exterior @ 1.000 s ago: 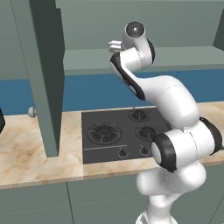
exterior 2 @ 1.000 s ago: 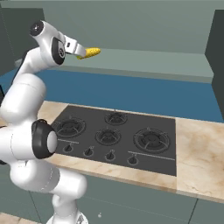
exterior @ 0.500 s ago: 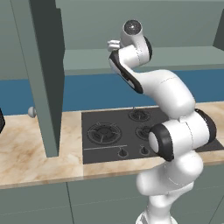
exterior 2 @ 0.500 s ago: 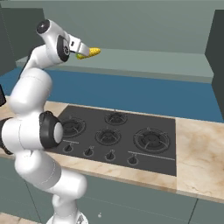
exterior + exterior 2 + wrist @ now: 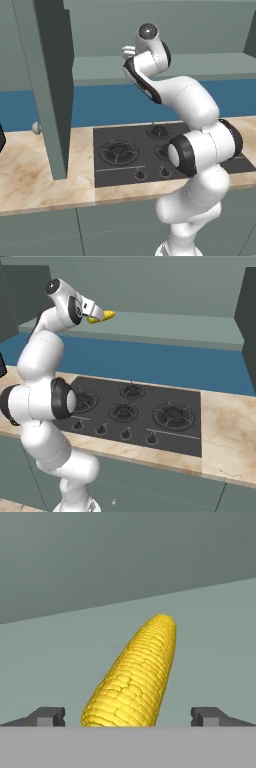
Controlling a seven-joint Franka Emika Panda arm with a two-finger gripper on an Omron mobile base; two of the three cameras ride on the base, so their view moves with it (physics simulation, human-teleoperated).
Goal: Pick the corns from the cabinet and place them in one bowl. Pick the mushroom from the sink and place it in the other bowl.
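One yellow corn [image 5: 135,677] lies on the grey-green shelf of the cabinet [image 5: 165,326], its tip pointing away from the hand. My gripper [image 5: 129,716] is open, one fingertip [image 5: 47,716] on each side of the cob's near end and neither touching it. From the right base view the corn [image 5: 104,316] pokes out just past the gripper [image 5: 96,313], which is raised to shelf height. In the left base view the gripper [image 5: 128,50] is mostly hidden behind the arm. The bowls, the mushroom and the sink are out of view.
The cabinet's dark slab door [image 5: 50,75] hangs open to the left of the arm. Below the shelf, a black hob [image 5: 135,406] with several burners sits in the beige marble counter [image 5: 225,421]. A blue wall runs behind it.
The arm's elbow has shifted only slightly, and the hand has edged closer to the corn. The corn lies where it was and the jaws stay open.
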